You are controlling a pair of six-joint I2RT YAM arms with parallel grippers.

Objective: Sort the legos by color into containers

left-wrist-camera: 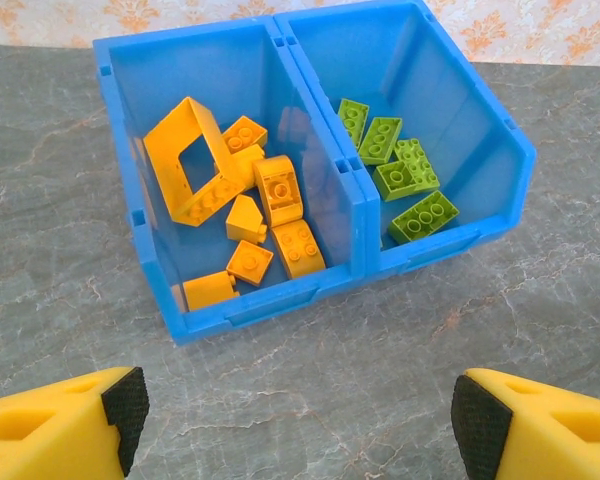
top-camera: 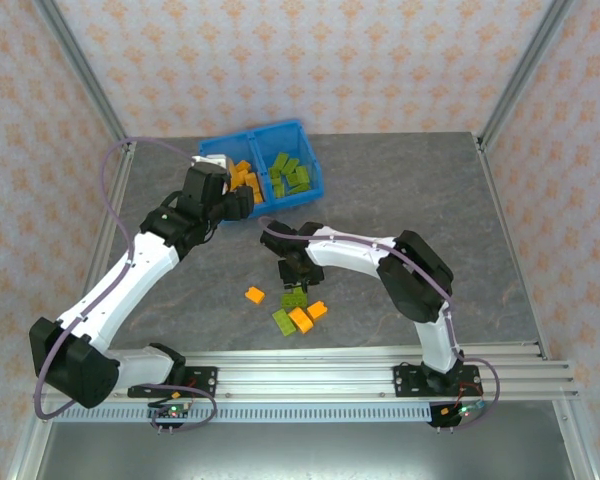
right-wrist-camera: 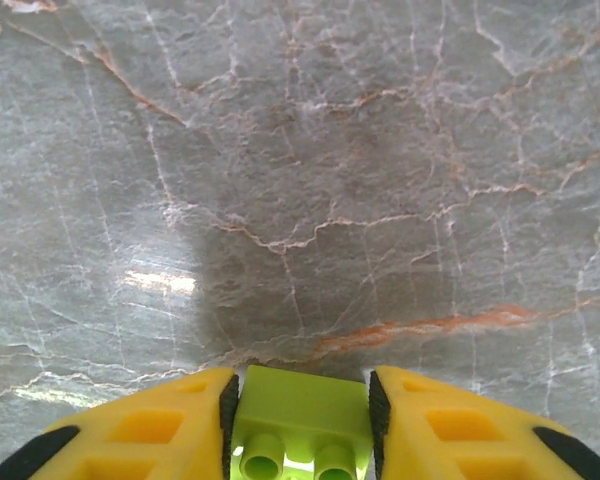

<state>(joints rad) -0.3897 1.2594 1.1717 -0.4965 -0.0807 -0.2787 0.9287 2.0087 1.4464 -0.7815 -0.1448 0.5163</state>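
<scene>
Grey marbled table (top-camera: 400, 200) bears the blue bin (top-camera: 290, 201); loose legos (top-camera: 300, 319) lie nearby.

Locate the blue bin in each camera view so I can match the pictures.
Top external: blue bin on the far side of the tabletop, left of centre, just beyond the left end effector.
Left wrist: upper middle, ahead of that open end effector.
Right wrist: a green brick gripped by the right end effector, tabletop beyond.
Shared landmark: the veined grey tabletop.

Nothing legible is showing: no text, label, brand, number or sign is appearing on the legos (left-wrist-camera: 280, 190), the bin (left-wrist-camera: 185, 38) or the table (left-wrist-camera: 380, 380).
</scene>
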